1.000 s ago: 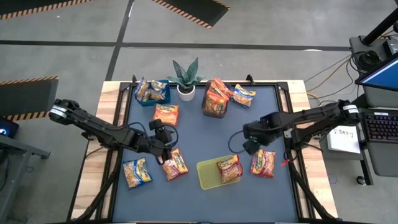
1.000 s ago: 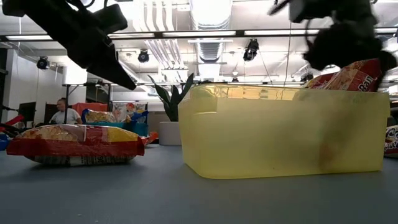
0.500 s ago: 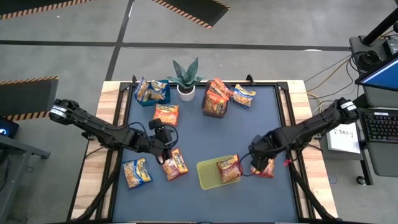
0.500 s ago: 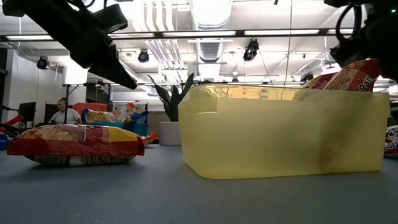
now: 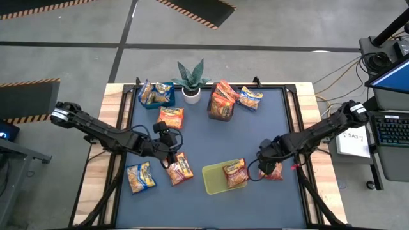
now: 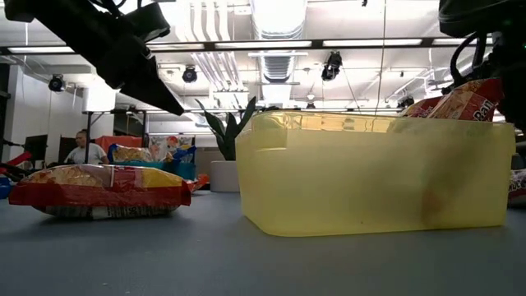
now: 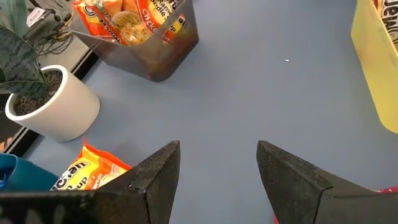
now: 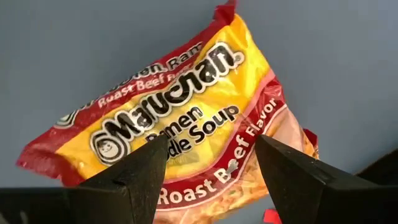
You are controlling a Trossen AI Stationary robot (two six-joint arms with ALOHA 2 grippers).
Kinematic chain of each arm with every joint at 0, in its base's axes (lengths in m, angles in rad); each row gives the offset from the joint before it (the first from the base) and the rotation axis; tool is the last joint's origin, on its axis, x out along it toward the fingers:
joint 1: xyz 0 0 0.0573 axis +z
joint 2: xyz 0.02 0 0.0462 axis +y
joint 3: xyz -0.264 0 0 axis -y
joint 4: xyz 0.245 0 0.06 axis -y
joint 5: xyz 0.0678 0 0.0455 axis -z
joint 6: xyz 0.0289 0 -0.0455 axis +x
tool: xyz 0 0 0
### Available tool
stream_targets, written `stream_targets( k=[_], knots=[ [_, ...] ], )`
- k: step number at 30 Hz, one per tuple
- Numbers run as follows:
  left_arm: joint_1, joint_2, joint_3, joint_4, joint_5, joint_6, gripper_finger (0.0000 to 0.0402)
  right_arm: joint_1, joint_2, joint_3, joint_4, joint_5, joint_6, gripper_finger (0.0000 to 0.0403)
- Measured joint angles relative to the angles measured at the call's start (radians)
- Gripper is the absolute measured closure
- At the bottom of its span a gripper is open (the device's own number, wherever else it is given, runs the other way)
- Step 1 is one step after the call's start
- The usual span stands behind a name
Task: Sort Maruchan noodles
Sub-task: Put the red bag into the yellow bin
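Right gripper [image 8: 210,171]: released, fingers spread just above the red roast beef packet [image 8: 180,134], right of the yellow bin [image 5: 214,180].
Yellow bin: holds one red packet [image 5: 235,173].
Left gripper [image 7: 217,171]: released, left of the yellow bin, over the desk [image 5: 204,137].
Obstruction: none visible between fingers and packet.

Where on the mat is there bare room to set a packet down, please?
Bare mat lies between the dark clear bin and the yellow-green bin. It is crowded around the blue bin and plant, and by the left gripper.
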Motion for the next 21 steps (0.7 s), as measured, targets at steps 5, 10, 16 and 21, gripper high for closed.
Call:
stream_targets(
  k=[5, 10, 16, 21],
  knots=[
    [0.0, 0.0, 0.0, 0.008, 0.0, 0.0, 0.0206, 0.0, 0.0, -0.003, 0.028, 0.059, -0.026, 0.0184],
    [0.0, 0.0, 0.0, 0.016, -0.008, 0.0, 0.0206, 0.0, 0.0, -0.003, 0.049, 0.084, -0.034, 0.025],
    [0.0, 0.0, 0.0, 0.021, -0.047, 0.0, 0.0206, 0.0, -0.001, -0.004, 0.074, 0.114, -0.057, 0.0329],
    [0.0, 0.0, 0.0, 0.041, -0.051, 0.009, 0.0206, -0.003, -0.002, -0.001, 0.116, 0.3, -0.112, 0.0377]
  ],
)
